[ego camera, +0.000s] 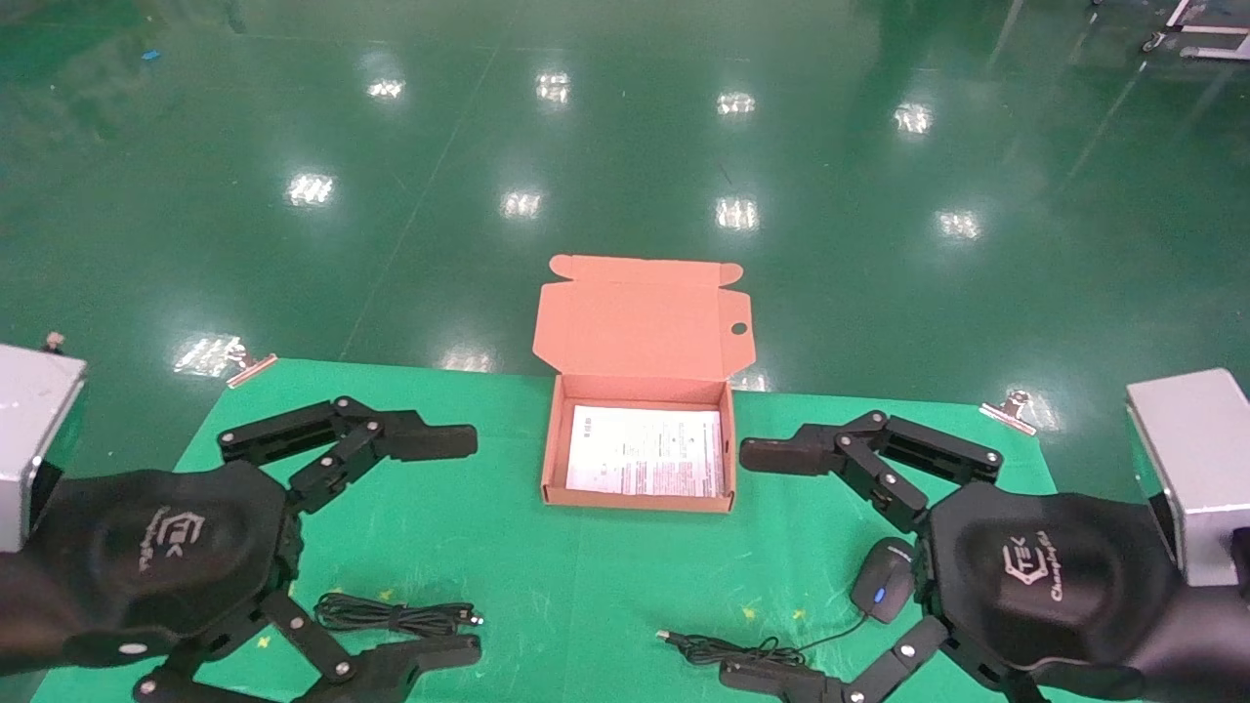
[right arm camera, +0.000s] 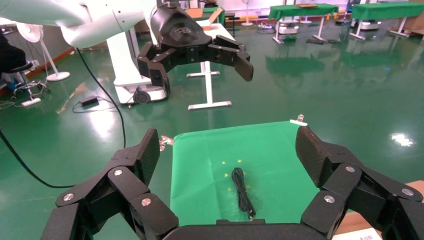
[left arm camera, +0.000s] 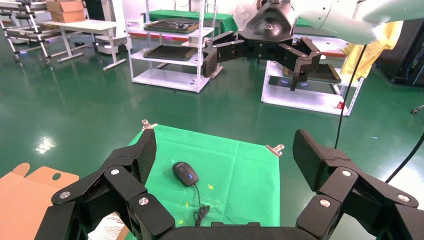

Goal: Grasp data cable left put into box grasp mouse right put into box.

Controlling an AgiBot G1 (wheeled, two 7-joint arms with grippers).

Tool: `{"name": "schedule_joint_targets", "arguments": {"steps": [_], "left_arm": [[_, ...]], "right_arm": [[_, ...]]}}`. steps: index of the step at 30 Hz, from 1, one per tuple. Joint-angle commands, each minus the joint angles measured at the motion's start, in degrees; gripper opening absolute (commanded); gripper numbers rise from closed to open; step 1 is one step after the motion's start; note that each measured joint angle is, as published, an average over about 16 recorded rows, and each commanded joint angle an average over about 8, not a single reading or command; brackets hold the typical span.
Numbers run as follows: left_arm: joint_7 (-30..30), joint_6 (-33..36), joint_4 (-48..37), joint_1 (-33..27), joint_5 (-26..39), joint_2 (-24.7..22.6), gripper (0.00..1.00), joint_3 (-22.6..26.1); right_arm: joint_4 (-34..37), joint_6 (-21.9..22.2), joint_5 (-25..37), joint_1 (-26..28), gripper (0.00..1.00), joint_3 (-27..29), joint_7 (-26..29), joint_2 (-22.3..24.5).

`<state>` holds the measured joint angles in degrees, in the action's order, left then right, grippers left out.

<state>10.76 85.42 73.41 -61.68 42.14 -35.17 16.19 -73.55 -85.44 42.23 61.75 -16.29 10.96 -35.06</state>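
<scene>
The open cardboard box stands at the middle back of the green table, its lid tilted back and a white printed sheet inside. The bundled data cable lies front left; it also shows in the right wrist view. The dark mouse with a blue-lit wheel lies front right, its cord and USB plug trailing left; it also shows in the left wrist view. My left gripper is open and empty above the cable. My right gripper is open and empty high above the table on the mouse's side.
The green cloth is held by metal clips at its back corners. Glossy green floor lies beyond the table edge. Grey arm housings stand at the left and right edges.
</scene>
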Motion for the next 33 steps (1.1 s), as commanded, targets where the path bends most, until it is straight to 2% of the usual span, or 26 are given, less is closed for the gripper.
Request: {"name": "schedule_joint_targets", "arguments": {"steps": [1,21,26,33], "left_arm": [[0.0,0.0,0.0,0.0,0.0,0.0,1.0,0.0],[0.27,-0.1,0.18,-0.25,0.86,0.01,1.0,0.43],[1.09,0.33,1.0,-1.66,4.07,0.0,1.0,2.05],[3.2,1.45,2.17,-6.41,12.9,-0.8,1.0,6.29]], "right_arm": [[0.0,0.0,0.0,0.0,1.0,0.0,0.0,0.0],[-0.24,0.09,1.34,0.33,1.0,-0.3,-0.31,0.35],[-1.56,-0.83,6.92,2.9,1.0,-2.04,-1.78,0.8],[-2.65,-3.79,19.79,11.82,1.0,-7.51,-6.41,-1.0]]}}
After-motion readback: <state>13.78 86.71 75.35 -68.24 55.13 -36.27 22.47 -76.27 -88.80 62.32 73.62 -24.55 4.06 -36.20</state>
